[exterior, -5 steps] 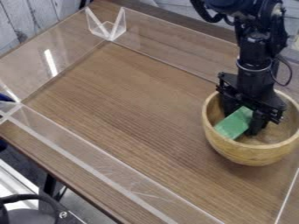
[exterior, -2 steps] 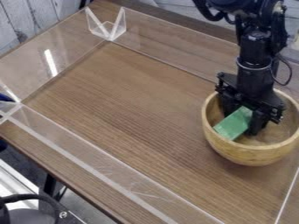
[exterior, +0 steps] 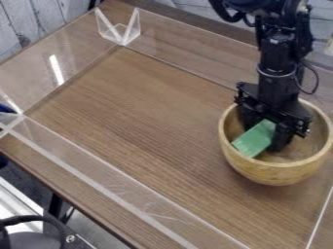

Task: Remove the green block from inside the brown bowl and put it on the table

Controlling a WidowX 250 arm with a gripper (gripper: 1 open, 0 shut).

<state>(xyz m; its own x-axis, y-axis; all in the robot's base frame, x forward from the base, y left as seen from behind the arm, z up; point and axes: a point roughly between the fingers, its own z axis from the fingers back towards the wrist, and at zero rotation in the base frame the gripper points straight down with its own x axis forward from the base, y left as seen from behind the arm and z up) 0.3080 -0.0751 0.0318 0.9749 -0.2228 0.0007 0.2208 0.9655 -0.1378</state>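
Observation:
The green block [exterior: 254, 140] leans tilted inside the brown bowl [exterior: 271, 173] at the right of the table [exterior: 130, 112]. Its upper end sits between the black fingers of my gripper [exterior: 272, 124], which reaches straight down into the bowl and is shut on the block. The block's lower end lies near the bowl's left inner wall; I cannot tell whether it touches. The arm rises from the bowl toward the top of the view.
Low clear acrylic walls [exterior: 78, 167] edge the wood-grain tabletop. A clear angled bracket [exterior: 117, 27] stands at the far back corner. Bare wood stretches left of the bowl and in front of it.
The gripper and the green block have shifted slightly left within the bowl. The bowl itself seems nudged a little left too.

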